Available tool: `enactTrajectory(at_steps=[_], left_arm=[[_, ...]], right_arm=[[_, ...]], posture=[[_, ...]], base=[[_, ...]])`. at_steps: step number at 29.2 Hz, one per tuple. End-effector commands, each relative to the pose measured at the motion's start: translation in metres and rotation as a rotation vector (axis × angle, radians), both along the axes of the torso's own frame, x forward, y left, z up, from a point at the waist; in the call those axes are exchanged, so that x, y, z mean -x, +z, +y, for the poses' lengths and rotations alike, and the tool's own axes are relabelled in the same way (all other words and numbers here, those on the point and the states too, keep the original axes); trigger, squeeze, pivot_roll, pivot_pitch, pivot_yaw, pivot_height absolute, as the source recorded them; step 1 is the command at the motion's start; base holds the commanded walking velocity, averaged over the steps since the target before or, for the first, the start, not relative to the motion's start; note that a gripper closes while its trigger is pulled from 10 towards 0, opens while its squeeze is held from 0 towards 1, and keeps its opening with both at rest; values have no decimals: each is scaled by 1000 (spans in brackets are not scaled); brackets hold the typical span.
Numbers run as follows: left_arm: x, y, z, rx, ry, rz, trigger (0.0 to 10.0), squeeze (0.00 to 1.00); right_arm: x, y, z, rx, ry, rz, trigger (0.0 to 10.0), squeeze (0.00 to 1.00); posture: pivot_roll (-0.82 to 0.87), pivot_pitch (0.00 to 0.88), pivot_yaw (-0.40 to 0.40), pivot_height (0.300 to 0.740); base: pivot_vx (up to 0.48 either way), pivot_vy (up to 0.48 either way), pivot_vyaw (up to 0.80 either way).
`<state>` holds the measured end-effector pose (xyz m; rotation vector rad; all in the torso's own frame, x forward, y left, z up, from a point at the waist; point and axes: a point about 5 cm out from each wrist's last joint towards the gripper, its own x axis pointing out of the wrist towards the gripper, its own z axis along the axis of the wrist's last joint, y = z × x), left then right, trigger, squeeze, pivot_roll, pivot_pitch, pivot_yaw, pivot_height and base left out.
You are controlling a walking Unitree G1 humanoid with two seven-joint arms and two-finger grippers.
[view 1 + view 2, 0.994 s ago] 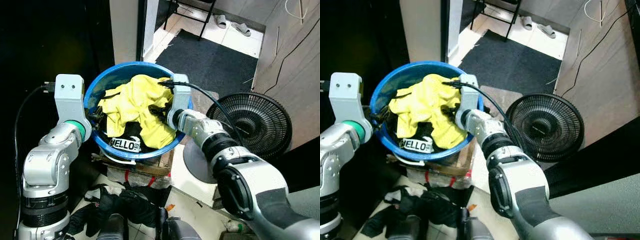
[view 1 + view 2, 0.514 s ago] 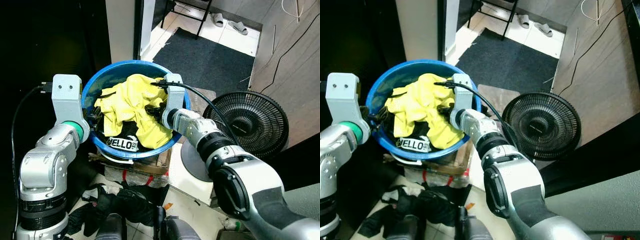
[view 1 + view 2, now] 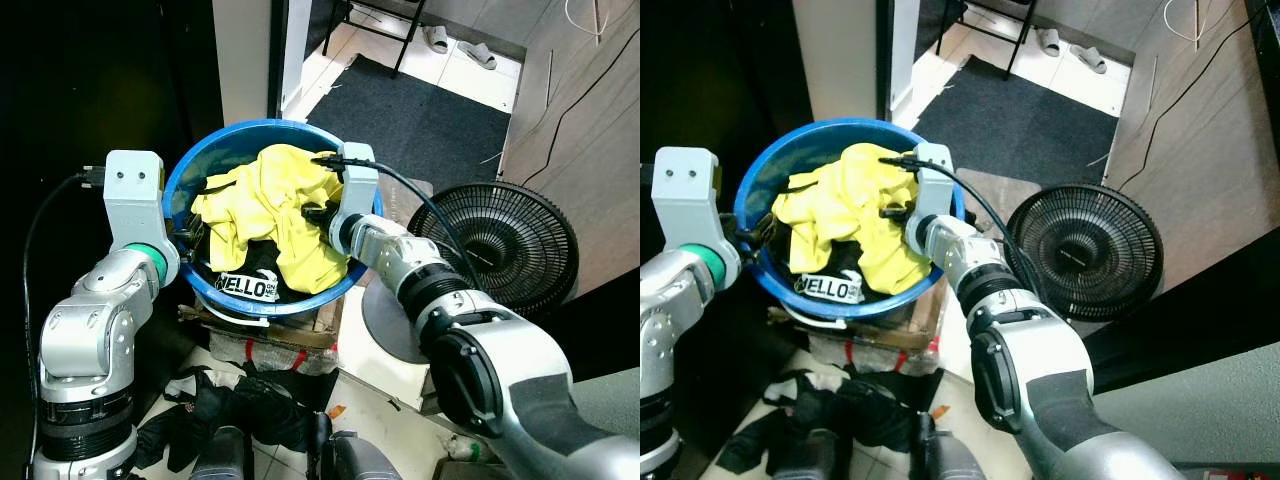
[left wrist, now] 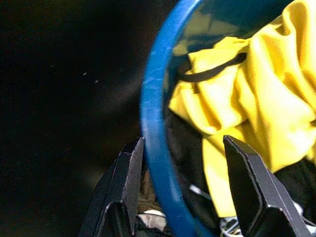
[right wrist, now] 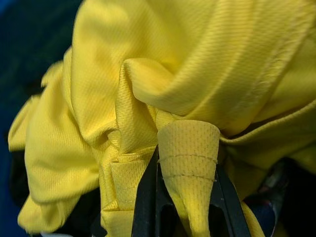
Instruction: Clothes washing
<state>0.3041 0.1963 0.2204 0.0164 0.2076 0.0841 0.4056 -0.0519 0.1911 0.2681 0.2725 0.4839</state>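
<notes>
Round blue plastic basin (image 3: 190, 175), bright yellow mesh-knit shirt (image 3: 270, 200) with black trim, black garment with white "ELLO" print strip (image 3: 248, 287). Black wire-grille fan (image 3: 498, 245). Dark grey floor mat (image 3: 420, 105). Silver arms, green wrist ring.

A black fan (image 3: 500, 248) stands beside a dark mat (image 3: 420, 125) on light tiles.

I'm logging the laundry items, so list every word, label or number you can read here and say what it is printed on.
"ELLO": large black letters on a white patch of the black garment in the round blue plastic basin, beneath the yellow mesh shirt; the start is cut off.
Smaller print beside it ("ON ME"?): too small to read reliably.
No other readable text.
</notes>
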Motion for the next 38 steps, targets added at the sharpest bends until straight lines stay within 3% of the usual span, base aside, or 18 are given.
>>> enactTrajectory(at_steps=[1,3,6,8,9,10,12,14,16,18,22,25,29,30,31,34,38], left_arm=[[1,-1,0,2,4,6,10000,0],[1,-1,0,2,4,5,10000,0],[-2,0,-1,4,0,-2,10000,0],[-2,0,-1,4,0,-2,10000,0],[-3,1,-2,6,-3,-8,10000,0],[-4,2,-3,7,-7,-15,10000,0],[-6,5,-3,7,-11,-29,10000,0],[-7,7,-2,6,-10,-39,10000,0],[-7,7,-2,6,-10,-39,10000,0],[-8,9,-2,7,-10,-48,10000,0],[-12,11,-1,4,-18,-55,10000,0],[-14,11,-2,2,-24,-57,10000,0],[-15,12,-3,2,-28,-58,10000,0],[-16,12,-4,2,-32,-60,10000,0],[-16,12,-4,2,-32,-60,10000,0],[-18,12,-5,3,-38,-62,10000,0],[-18,12,-5,4,-40,-64,10000,0]], right_arm=[[-4,11,-6,-20,-19,-49,0,0],[-7,22,-9,-20,-27,-105,0,0],[-14,78,-25,-64,-77,-392,0,0],[-14,78,-25,-64,-77,-392,0,0],[-13,101,-35,-69,-116,-516,6431,0],[-11,118,-46,-58,-161,-618,10000,0],[-7,134,-62,-15,-238,-748,10000,0],[-3,138,-73,22,-303,-819,10000,0],[-3,138,-73,22,-303,-819,10000,0],[7,142,-90,69,-405,-920,10000,0],[37,186,-119,118,-568,-1195,10000,0],[56,219,-130,120,-631,-1344,10000,0],[65,235,-134,116,-653,-1411,10000,0],[80,255,-140,114,-695,-1505,10000,0],[80,255,-140,114,-695,-1505,10000,0],[112,286,-145,133,-762,-1706,10000,0],[116,280,-141,184,-774,-1733,10000,0]], posture=[[138,225,-68,740],[135,219,-66,740],[126,200,-61,740],[126,200,-61,740],[124,195,-60,740],[119,175,-55,740],[116,167,-54,740],[115,154,-50,740],[115,154,-50,740],[116,135,-40,740],[107,116,-24,740],[103,110,-20,740],[100,105,-19,740],[97,102,-18,740],[97,102,-18,740],[99,95,-15,740],[103,95,-15,740]], base=[[0,0,0],[0,0,0],[0,0,0],[0,0,0],[0,0,0],[0,0,0],[0,0,0],[0,0,0],[0,0,0],[0,0,0],[0,0,0],[0,0,0],[0,0,0],[0,0,0],[0,0,0],[0,0,0],[0,0,0]])
